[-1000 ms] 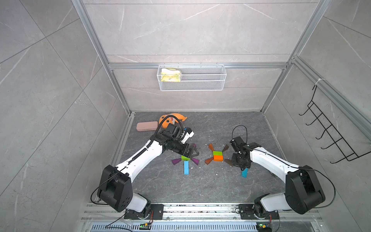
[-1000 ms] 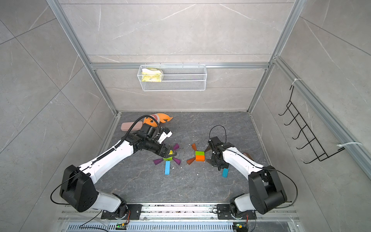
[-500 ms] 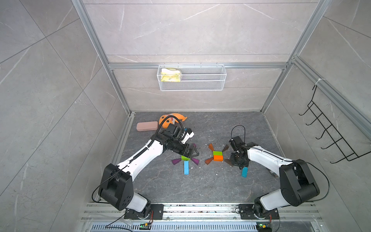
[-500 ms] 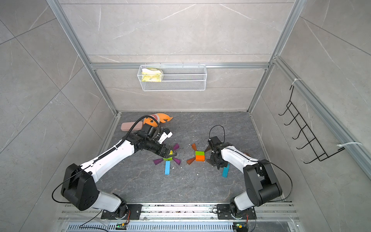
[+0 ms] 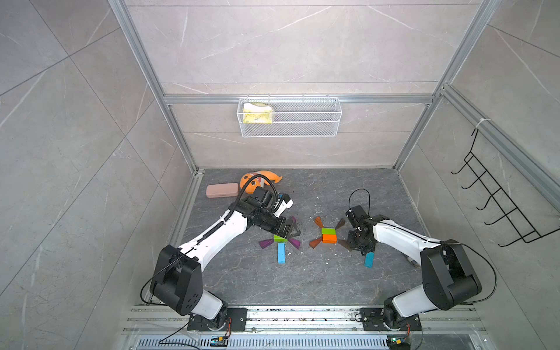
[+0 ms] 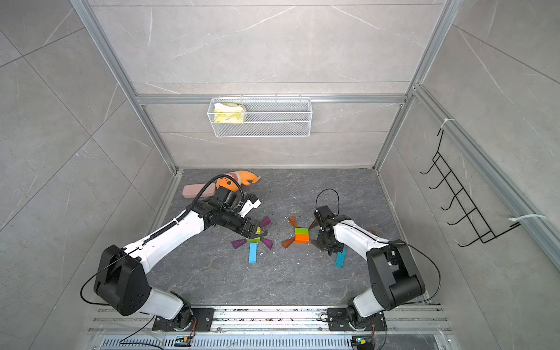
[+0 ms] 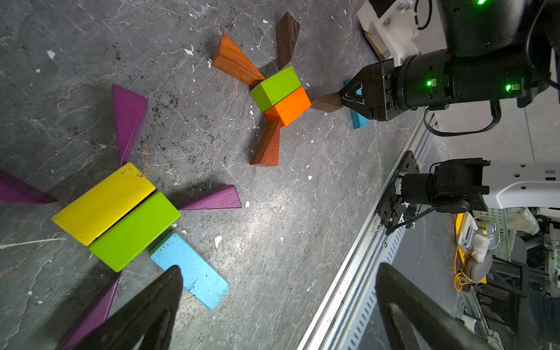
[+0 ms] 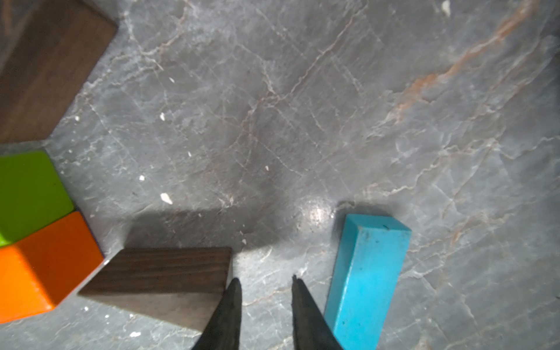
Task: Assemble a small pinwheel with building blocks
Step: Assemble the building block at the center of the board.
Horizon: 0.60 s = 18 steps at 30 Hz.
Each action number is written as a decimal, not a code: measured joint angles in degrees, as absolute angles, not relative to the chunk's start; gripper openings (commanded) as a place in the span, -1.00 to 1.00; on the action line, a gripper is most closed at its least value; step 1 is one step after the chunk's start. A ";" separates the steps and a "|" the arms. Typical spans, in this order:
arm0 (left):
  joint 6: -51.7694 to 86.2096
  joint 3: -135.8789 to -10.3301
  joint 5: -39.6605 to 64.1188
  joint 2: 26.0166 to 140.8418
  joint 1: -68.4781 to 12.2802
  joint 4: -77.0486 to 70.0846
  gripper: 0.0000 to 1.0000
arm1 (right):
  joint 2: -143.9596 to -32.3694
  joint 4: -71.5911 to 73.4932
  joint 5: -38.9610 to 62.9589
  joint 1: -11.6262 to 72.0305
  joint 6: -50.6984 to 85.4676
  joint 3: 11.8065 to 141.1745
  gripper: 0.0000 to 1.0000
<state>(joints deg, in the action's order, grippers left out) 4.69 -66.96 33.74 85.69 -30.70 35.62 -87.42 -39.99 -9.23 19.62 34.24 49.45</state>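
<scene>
The left arm (image 5: pixel 225 231) and right arm (image 5: pixel 400 239) have smooth white shells between bulky black joint housings (image 5: pixel 178 278). Each stands on a black base plate (image 5: pixel 236 318) with screws. A thin black cable (image 5: pixel 359 190) loops above each wrist, and a ribbed cable (image 5: pixel 215 228) runs along the left forearm. Green lights (image 7: pixel 428 82) glow on the black right wrist, beside a white screwed mount (image 7: pixel 391 27). The jaws are black and taper to points.

Yellow brick (image 6: pixel 258 231) mostly hidden under left claw (image 5: pixel 292 235).
</scene>
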 measured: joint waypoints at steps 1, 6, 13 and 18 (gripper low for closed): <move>4.69 -66.96 33.76 85.69 -30.70 35.64 1.00 | -87.48 -39.99 -9.26 19.64 34.24 49.45 -0.35; 4.67 -66.98 34.57 85.69 -30.70 35.75 1.00 | -87.77 -39.99 -9.26 19.62 34.22 49.52 -0.32; 4.64 -67.02 34.70 85.69 -30.70 35.81 1.00 | -88.44 -39.99 -9.23 19.62 34.20 50.48 -0.31; 4.49 -67.26 34.74 85.69 -30.70 35.97 1.00 | -88.51 -39.99 -9.23 19.62 34.22 50.59 -0.31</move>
<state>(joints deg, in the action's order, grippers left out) 4.49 -67.26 34.74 85.69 -30.70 35.97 -88.51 -39.99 -9.23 19.62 34.22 50.59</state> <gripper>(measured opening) 0.999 0.347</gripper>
